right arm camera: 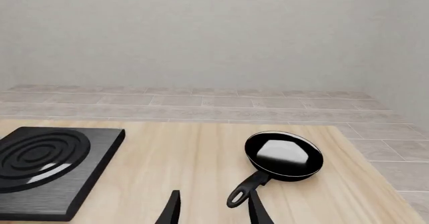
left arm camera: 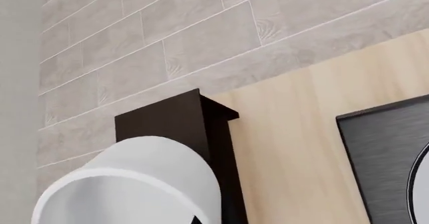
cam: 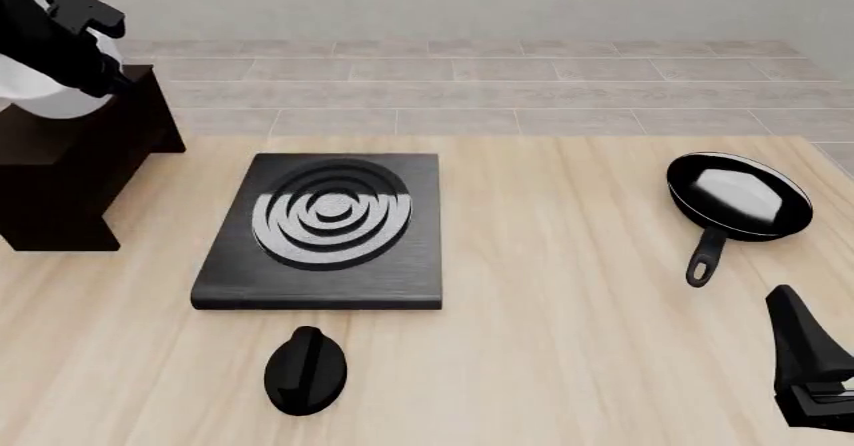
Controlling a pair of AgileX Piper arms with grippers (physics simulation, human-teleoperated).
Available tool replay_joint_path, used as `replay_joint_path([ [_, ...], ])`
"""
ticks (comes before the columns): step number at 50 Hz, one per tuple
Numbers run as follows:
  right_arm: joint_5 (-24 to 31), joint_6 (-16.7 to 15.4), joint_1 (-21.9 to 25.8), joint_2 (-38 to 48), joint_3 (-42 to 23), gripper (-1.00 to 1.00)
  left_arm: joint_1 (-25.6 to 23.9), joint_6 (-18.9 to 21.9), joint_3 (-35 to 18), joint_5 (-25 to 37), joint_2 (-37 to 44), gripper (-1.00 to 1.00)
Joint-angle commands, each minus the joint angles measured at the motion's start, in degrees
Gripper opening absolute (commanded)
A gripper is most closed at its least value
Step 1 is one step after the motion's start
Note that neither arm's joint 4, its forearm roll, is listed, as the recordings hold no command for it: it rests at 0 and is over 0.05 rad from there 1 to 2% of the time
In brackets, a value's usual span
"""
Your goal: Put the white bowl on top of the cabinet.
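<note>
Wooden table (cam: pixel 561 346): your left gripper (cam: pixel 60 41) holds white bowl (cam: pixel 34 86) above cabinet (cam: pixel 80 176); right gripper (right arm camera: pixel 213 209) open, idle.

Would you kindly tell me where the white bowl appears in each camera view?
Front view: white bowl at far left, over the cabinet.
Left wrist view: it fills the lower left, before the cabinet.
Right wrist view: not in it.
Shared landmark: stove plate.

Bright even simulator light, sharp focus, soft faint shadows, white glare on frying pan (cam: pixel 738 195)
</note>
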Motion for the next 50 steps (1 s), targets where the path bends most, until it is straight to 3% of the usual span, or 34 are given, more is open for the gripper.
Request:
replay_joint_path([
  [1,0.0,0.0,0.0,0.0,0.0,1.00,2.4,-1.6,1.4,-3.1,5.7,-1.00],
  [11,0.0,0.0,0.0,0.0,0.0,1.00,2.8,-1.8,2.7,-4.6,7.2,-1.00],
  [12,0.0,0.0,0.0,0.0,0.0,1.00,2.9,-1.7,2.8,-4.6,7.1,1.00],
  [32,0.0,0.0,0.0,0.0,0.0,1.00,1.6,-2.0,-3.7,1.3,4.1,1.00],
  [50,0.0,0.0,0.0,0.0,0.0,1.00,0.6,-0.7,-4.5,3.0,-0.1,1.00],
])
